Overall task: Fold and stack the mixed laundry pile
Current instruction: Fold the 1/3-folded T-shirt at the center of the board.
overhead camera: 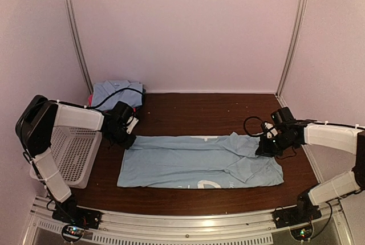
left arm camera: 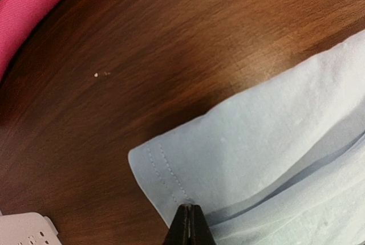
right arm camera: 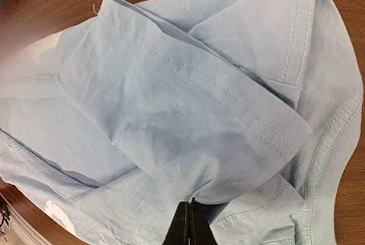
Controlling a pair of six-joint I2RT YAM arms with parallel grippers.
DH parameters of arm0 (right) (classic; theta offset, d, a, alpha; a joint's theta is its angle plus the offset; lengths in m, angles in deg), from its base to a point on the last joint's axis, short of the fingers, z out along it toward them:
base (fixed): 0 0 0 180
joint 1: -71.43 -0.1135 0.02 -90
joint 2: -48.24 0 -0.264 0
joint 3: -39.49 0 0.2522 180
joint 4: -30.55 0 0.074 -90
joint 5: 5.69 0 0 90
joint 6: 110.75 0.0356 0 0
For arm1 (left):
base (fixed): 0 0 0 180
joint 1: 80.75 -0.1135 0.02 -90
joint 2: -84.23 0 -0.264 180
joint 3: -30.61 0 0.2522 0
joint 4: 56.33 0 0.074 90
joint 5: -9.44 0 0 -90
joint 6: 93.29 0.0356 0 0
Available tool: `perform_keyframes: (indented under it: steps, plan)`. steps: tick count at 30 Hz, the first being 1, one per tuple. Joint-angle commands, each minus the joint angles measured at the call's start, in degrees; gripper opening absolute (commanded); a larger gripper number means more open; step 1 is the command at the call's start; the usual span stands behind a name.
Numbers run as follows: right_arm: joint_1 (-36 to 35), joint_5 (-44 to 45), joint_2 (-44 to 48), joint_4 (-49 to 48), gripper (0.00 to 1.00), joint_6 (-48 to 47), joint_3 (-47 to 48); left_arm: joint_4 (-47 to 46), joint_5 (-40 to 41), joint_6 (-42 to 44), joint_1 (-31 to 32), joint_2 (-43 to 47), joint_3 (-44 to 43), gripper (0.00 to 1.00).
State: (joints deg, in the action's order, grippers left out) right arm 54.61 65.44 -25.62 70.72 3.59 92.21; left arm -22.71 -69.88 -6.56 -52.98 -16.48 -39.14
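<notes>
one T-shirt (overhead camera: 199, 162) lies flat on table (overhead camera: 188, 108); left gripper (overhead camera: 128, 139) and right gripper (overhead camera: 263, 149) pinch its opposite ends. far left: one folded blue garment (overhead camera: 117, 92), one white basket (overhead camera: 74, 148), one magenta cloth (left arm camera: 28, 5).

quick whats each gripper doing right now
left gripper: shut, pinching the hem corner of the light blue T-shirt
right gripper: shut, pinching the same T-shirt at its other end

Reaching inward and low, the left gripper (overhead camera: 128, 140) and right gripper (overhead camera: 263, 150) are both fully closed (no gap showing).
</notes>
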Motion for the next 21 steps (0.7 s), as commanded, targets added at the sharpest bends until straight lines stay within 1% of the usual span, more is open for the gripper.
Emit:
perform_keyframes:
  steps: [1, 2, 6, 7, 8, 9, 10, 11, 13, 15, 18, 21]
  plan:
    - [-0.39, 0.39, 1.64, 0.94, 0.00, 1.03, -0.89, 1.77, 2.03, 0.55, 0.14, 1.24, -2.48, 0.03]
    - [-0.52, -0.04, 1.93, 1.22, 0.00, 0.80, -0.62, 1.80, 1.92, 0.27, 0.15, 1.26, -2.54, 0.06]
    - [-1.19, -1.34, 4.01, 2.89, 0.00, -0.11, -0.09, 0.58, 1.13, 0.17, 0.18, 2.75, -2.55, 0.14]
    - [-1.21, -2.10, 3.89, 3.80, 0.00, -0.46, 0.20, 0.02, 0.69, 0.19, 0.18, 3.63, -2.55, 0.17]
    - [-1.27, -3.84, 3.52, 4.40, 0.07, -1.01, 0.23, -0.76, -0.04, 0.26, 0.15, 4.77, -2.36, 0.22]
    - [-1.47, -5.57, 3.02, 5.24, 0.23, -1.72, 0.49, -1.88, -1.10, 0.40, 0.18, 6.14, -1.96, 0.27]
    - [-1.73, -5.74, 2.79, 6.33, 0.31, -1.97, 0.89, -3.25, -2.22, 0.40, 0.18, 7.72, -1.50, 0.30]
    - [-1.95, -5.81, 3.13, 6.89, 0.35, -2.01, 1.20, -4.66, -3.32, 0.60, 0.18, 9.44, -0.97, 0.33]
    - [-1.98, -4.65, 4.47, 8.10, 0.38, -1.26, 2.71, -7.86, -6.18, 1.16, 0.18, 12.55, 0.14, 0.36]
    - [-1.93, -2.50, 5.84, 8.43, 0.48, -0.90, 5.76, -9.94, -8.42, 1.99, 0.18, 14.67, 0.60, 0.39]
    - [-1.75, 1.59, 4.74, 5.58, 0.50, -3.38, 9.15, -12.42, -13.07, 2.14, 0.18, 14.89, 0.19, 0.39]
    - [-1.57, 4.29, -2.49, 4.51, 0.46, -6.97, 14.42, -14.27, -16.68, 1.63, 0.18, 14.49, -0.38, 0.39]
